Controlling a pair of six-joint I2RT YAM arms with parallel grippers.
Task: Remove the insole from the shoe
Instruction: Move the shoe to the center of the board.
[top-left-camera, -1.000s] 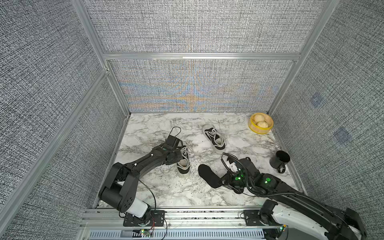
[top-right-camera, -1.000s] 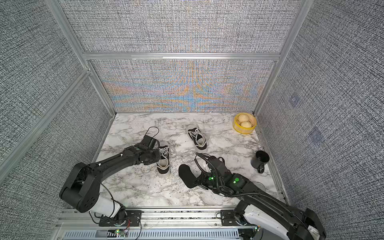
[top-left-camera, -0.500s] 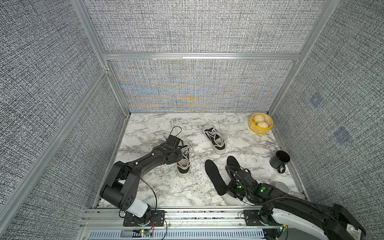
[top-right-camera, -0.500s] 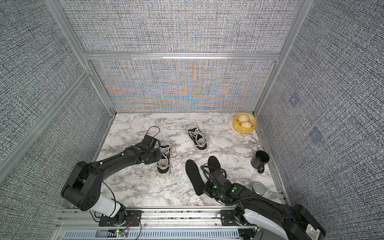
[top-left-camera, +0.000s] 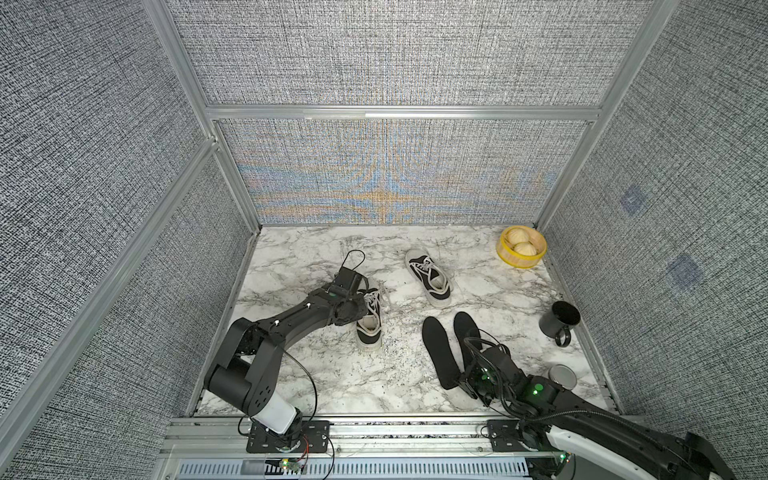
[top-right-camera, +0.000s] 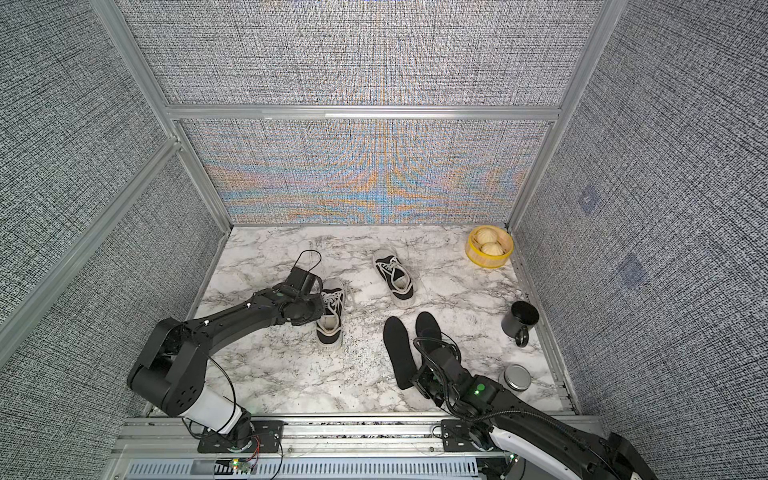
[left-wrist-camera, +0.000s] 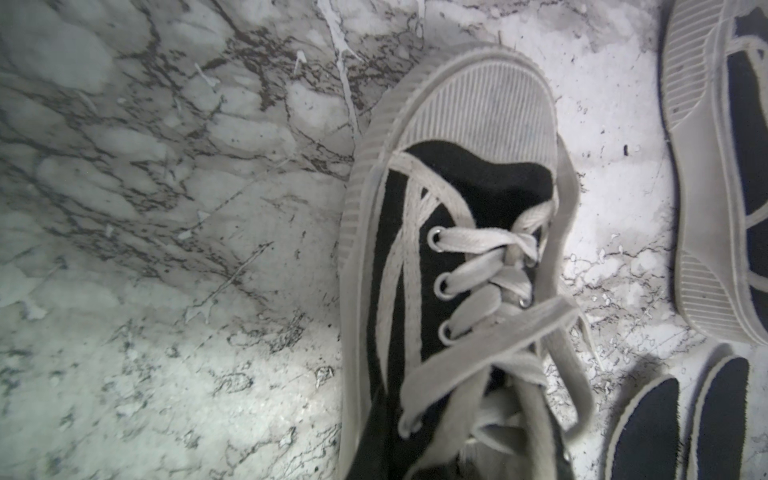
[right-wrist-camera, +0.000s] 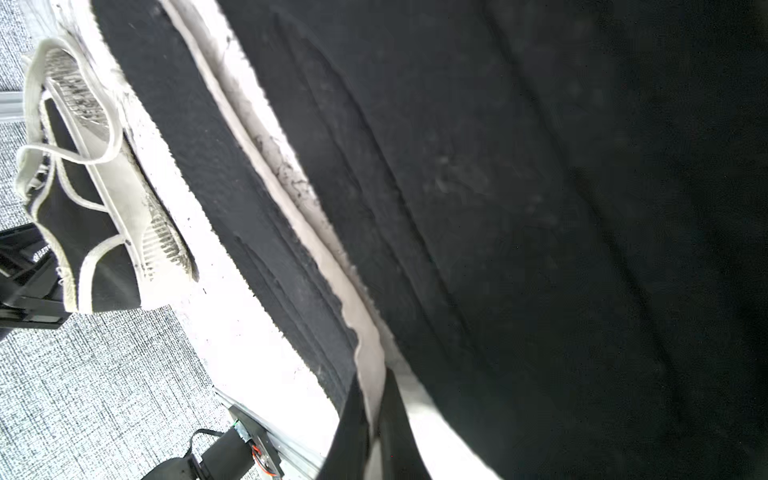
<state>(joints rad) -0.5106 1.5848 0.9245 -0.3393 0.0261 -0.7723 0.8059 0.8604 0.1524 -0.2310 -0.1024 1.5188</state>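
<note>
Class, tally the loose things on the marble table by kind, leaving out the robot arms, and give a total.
shoes: 2
insoles: 2
mug: 1
tin: 1
yellow bowl: 1
buns: 2
Total: 9

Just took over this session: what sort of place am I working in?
Likely a lab test cell, not a home: grey fabric panels in an aluminium frame box in a marble-look table, with a mounting rail along its front.
</note>
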